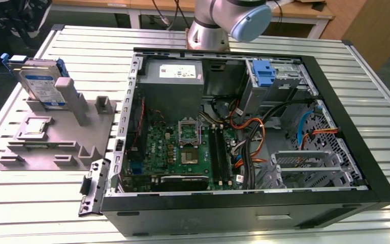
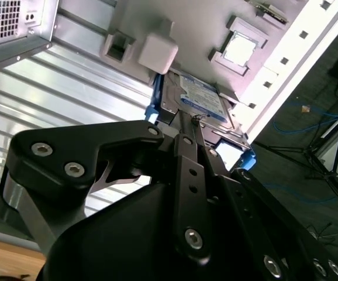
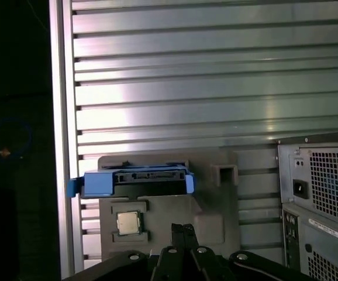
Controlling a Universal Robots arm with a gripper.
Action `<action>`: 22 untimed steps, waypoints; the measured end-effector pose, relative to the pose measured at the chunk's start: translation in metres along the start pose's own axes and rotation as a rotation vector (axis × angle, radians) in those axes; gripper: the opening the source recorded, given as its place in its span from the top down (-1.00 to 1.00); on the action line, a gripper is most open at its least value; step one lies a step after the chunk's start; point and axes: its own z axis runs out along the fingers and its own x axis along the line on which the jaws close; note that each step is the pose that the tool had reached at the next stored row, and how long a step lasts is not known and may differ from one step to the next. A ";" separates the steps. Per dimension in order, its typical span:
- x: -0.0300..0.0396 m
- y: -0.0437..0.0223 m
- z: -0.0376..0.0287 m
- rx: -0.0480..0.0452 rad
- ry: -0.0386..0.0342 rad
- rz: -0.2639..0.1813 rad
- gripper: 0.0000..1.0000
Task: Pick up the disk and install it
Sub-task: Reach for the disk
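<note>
In the exterior view the disk (image 1: 40,84) stands on edge in a grey holder (image 1: 59,133) on the desk (image 1: 87,46); in the second wrist view the claw (image 2: 193,120), closed together on nothing, points toward it; in the first wrist view its long axis lies crosswise ahead of the claw

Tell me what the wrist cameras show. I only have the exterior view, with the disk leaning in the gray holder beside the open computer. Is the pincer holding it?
Observer: No. In both wrist views the pincer is apart from the disk and holds nothing.
Operator: Are its jaws open?
Observer: Shut; in the first wrist view they sit pressed together.
Operator: Where is it aimed?
Observer: In the second wrist view it points toward the disk's labelled face.
</note>
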 end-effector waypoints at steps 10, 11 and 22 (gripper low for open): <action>0.0257 0.0066 0.0022 0.0003 0.0030 0.001 0.80; 0.0277 0.0070 0.0024 0.0003 0.0033 0.001 0.80; 0.0570 0.0144 0.0084 0.0005 0.0063 0.002 0.80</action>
